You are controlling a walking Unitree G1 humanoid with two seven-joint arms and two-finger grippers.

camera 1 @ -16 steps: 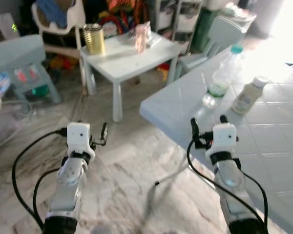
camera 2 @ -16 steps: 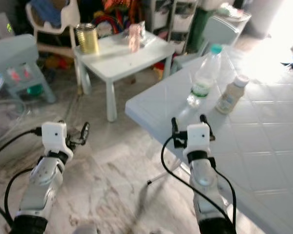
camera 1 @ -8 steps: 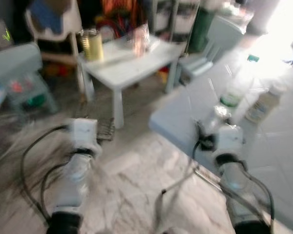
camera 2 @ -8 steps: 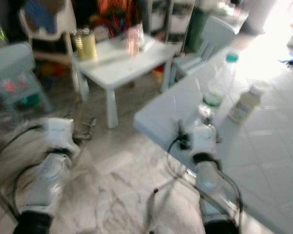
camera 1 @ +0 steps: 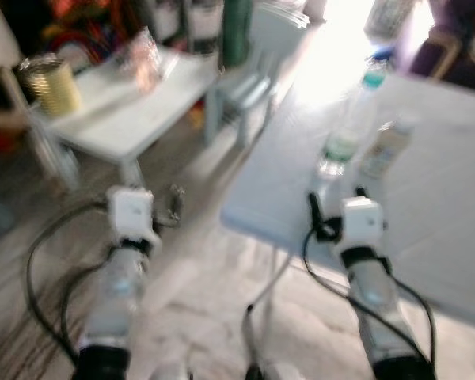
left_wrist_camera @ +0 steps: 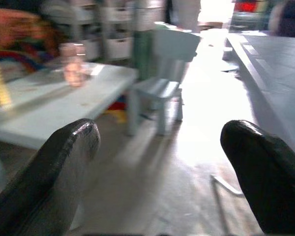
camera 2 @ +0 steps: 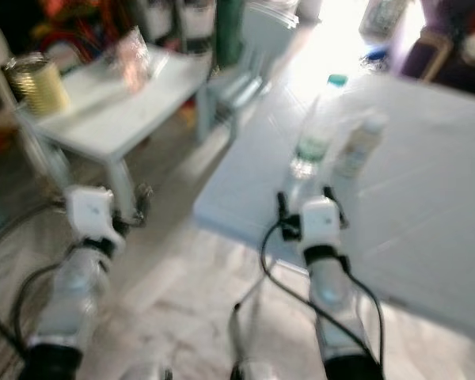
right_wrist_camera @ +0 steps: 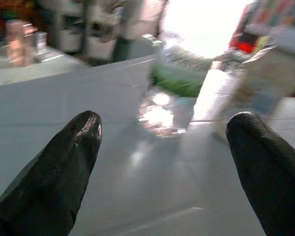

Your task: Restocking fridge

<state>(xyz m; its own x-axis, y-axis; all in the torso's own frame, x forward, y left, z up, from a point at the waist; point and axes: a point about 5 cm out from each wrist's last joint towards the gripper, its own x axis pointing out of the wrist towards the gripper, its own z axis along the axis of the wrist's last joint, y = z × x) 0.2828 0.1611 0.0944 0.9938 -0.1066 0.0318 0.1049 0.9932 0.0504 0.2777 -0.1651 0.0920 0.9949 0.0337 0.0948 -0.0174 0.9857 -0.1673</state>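
Observation:
A clear water bottle [camera 1: 350, 127] with a teal cap and green label stands on the big pale table [camera 1: 435, 206], with a small cream bottle [camera 1: 385, 147] just to its right. My right gripper [camera 1: 337, 199] is open over the table's near edge, a little short of both bottles; in the right wrist view the water bottle [right_wrist_camera: 173, 83] and cream bottle [right_wrist_camera: 265, 83] lie ahead between the spread fingers [right_wrist_camera: 64, 162]. My left gripper [camera 1: 172, 207] is open and empty over the floor, to the left of the table.
A low white table [camera 1: 123, 107] at the back left carries a gold tin can [camera 1: 49, 81] and a pink glass [camera 1: 145, 59]. A small pale chair [camera 1: 257, 67] stands between the two tables. Marble floor [camera 1: 198, 301] lies below my arms. The picture is blurred.
The whole view has swung to the right, so the big table and bottles now sit more centrally ahead. Both grippers keep the same open pose.

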